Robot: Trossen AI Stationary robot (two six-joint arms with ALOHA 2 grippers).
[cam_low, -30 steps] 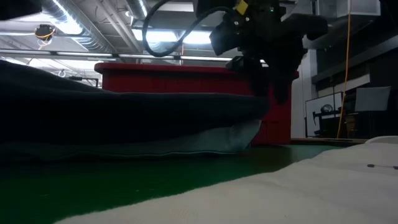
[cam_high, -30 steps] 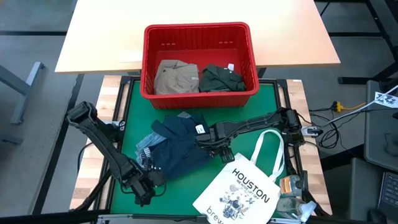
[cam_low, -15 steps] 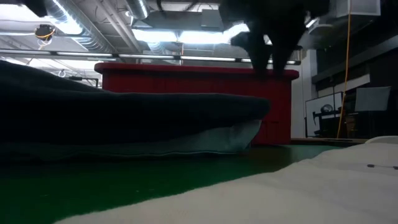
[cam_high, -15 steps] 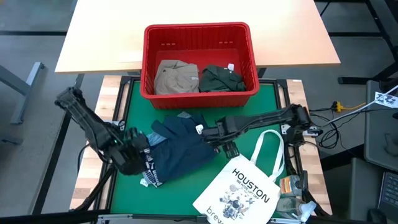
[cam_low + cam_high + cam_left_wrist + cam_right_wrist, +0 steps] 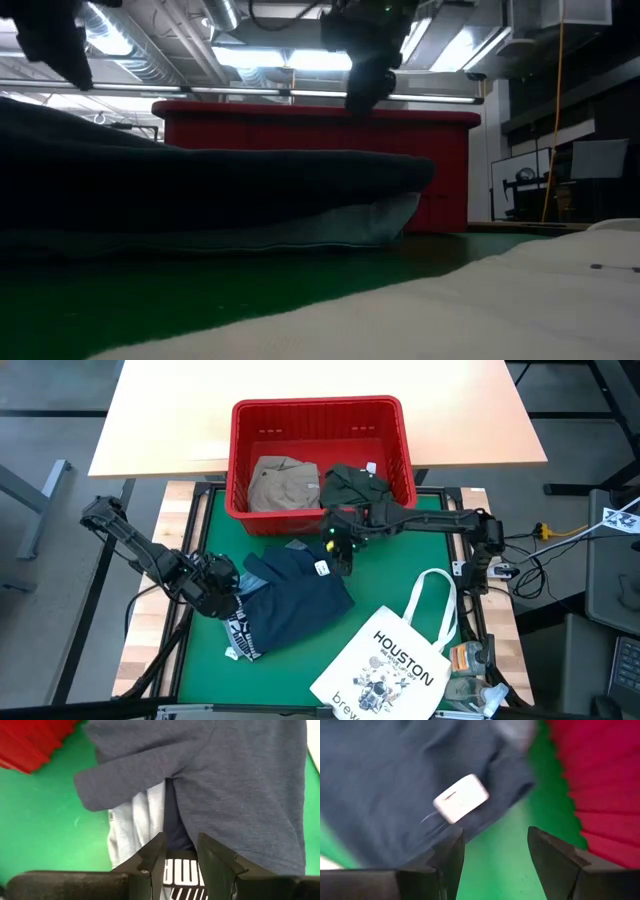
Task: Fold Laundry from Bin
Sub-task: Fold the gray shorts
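I have the navy garment (image 5: 295, 598) lying spread on the green mat of the table (image 5: 390, 575), just in front of the red bin (image 5: 320, 460), with a light blue denim piece (image 5: 135, 820) showing from under its edge and a white tag (image 5: 461, 798) on top near the bin side. My left gripper (image 5: 222, 598) sits at the garment's left edge; in its wrist view the fingers (image 5: 151, 857) stand a little apart over a black waistband with white lettering (image 5: 182, 872), and I cannot tell whether they pinch any cloth. My right gripper (image 5: 340, 550) hangs above the mat between the bin and the navy garment, fingers (image 5: 547, 857) spread wide with nothing between them. Inside the bin I see a khaki-tan garment (image 5: 282, 485) and a dark green one (image 5: 355, 485) side by side. The white HOUSTON tote bag (image 5: 395, 660) lies at the mat's near right corner.
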